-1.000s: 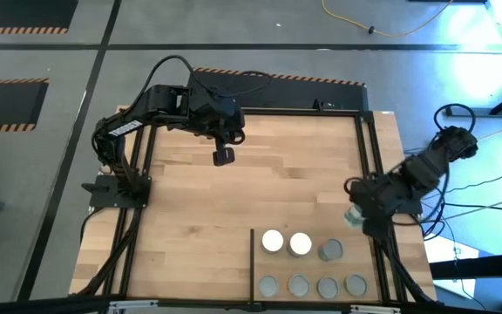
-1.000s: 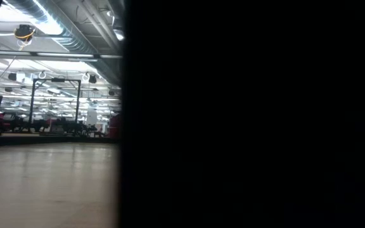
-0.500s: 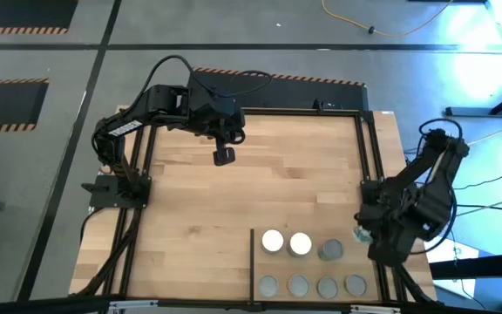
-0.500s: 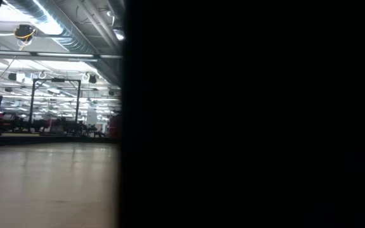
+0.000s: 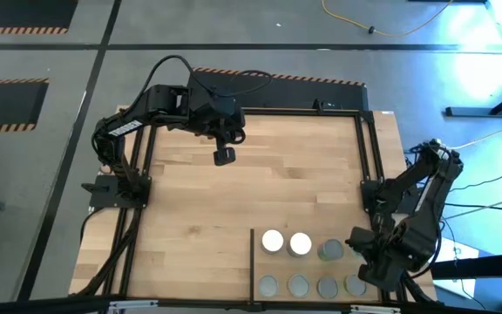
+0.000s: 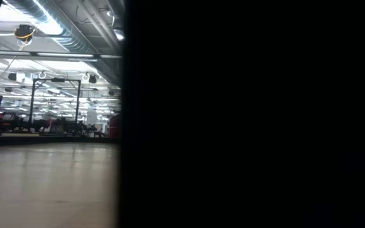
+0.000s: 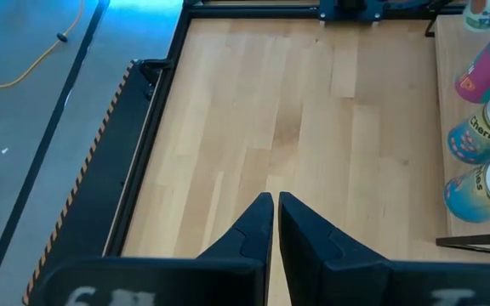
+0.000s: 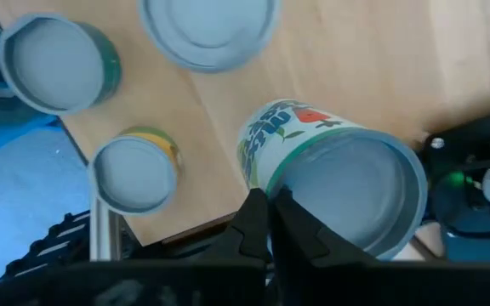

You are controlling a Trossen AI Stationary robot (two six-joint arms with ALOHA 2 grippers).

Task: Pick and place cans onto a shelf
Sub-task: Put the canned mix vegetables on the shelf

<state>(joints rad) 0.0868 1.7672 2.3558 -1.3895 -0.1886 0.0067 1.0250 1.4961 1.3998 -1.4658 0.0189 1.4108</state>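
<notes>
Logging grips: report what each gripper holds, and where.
The right gripper pinches a can by its top rim, fingers straddling the rim. The left gripper is shut on nothing, over bare tabletop.

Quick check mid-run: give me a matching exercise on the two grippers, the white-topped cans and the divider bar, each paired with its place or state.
Things:
1. left gripper
2. right gripper
3. white-topped cans
4. divider bar

Places or states:
A. thin and black, edging the shelf
B. fingers shut on nothing, over bare tabletop away from the shelf
C. standing side by side on the shelf
D. fingers pinching the rim of a green-labelled can

Pairs: 1-B, 2-D, 3-C, 4-A
</notes>
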